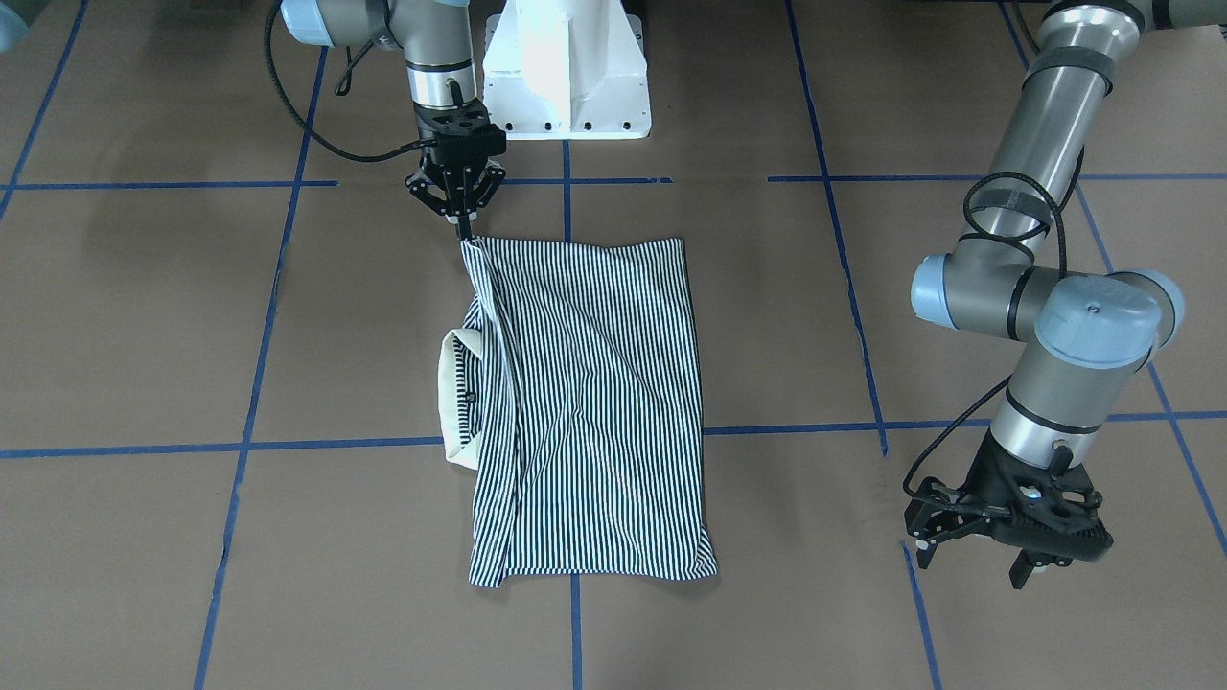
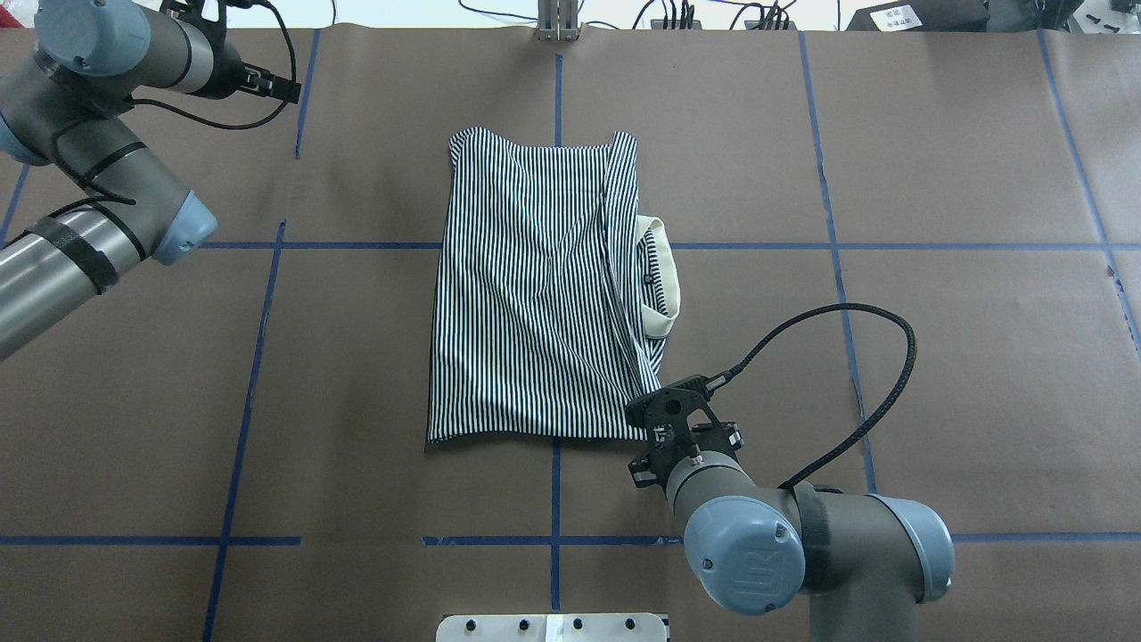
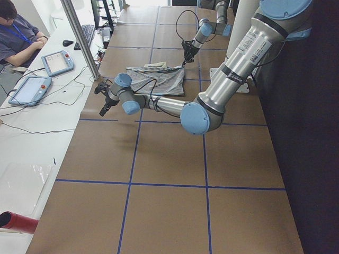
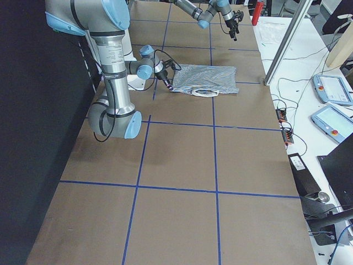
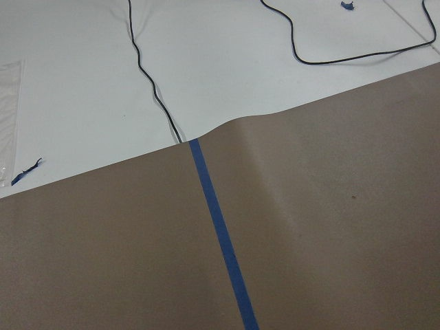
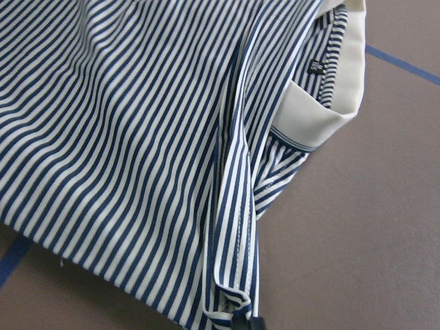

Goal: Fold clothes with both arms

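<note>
Likely limp and light, the shirt [image 1: 594, 402] suits corner holds; right gripper [image 1: 466, 228] pinches one corner, left gripper [image 1: 971, 565] apparently spread, empty.

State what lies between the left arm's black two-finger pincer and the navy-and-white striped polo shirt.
Only bare brown table paper crossed by blue tape lines separates black left pincer and striped polo shirt, seen in the front-facing view.
</note>
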`<act>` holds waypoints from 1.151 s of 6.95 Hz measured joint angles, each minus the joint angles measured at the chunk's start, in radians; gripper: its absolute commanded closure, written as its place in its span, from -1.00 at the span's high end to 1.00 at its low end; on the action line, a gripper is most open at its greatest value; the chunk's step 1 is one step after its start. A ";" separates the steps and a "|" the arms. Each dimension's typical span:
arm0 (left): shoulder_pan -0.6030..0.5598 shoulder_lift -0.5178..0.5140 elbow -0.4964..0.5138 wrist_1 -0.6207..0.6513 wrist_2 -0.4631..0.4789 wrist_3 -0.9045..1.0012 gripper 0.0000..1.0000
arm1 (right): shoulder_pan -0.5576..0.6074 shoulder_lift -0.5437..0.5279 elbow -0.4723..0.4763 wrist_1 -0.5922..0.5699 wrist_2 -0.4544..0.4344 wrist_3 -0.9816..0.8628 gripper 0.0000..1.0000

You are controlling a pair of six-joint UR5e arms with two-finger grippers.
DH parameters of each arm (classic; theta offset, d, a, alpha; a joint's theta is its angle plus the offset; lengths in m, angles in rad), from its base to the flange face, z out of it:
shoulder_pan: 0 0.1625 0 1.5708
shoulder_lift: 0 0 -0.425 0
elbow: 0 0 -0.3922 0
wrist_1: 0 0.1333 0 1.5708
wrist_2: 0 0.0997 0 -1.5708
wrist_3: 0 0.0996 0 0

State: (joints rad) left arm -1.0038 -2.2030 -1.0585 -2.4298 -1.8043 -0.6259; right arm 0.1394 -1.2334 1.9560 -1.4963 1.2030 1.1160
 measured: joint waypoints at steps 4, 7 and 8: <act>0.000 0.000 0.000 0.000 -0.001 -0.001 1.00 | -0.036 -0.007 0.023 0.000 -0.020 0.166 1.00; 0.000 0.000 0.000 0.000 -0.001 -0.001 1.00 | 0.053 0.007 0.021 0.002 0.042 0.008 0.72; 0.000 0.000 0.000 0.000 -0.001 -0.002 1.00 | 0.056 0.010 0.007 0.003 0.067 -0.007 0.47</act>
State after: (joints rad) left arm -1.0035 -2.2028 -1.0584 -2.4298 -1.8055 -0.6274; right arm 0.1957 -1.2231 1.9631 -1.4930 1.2695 1.1085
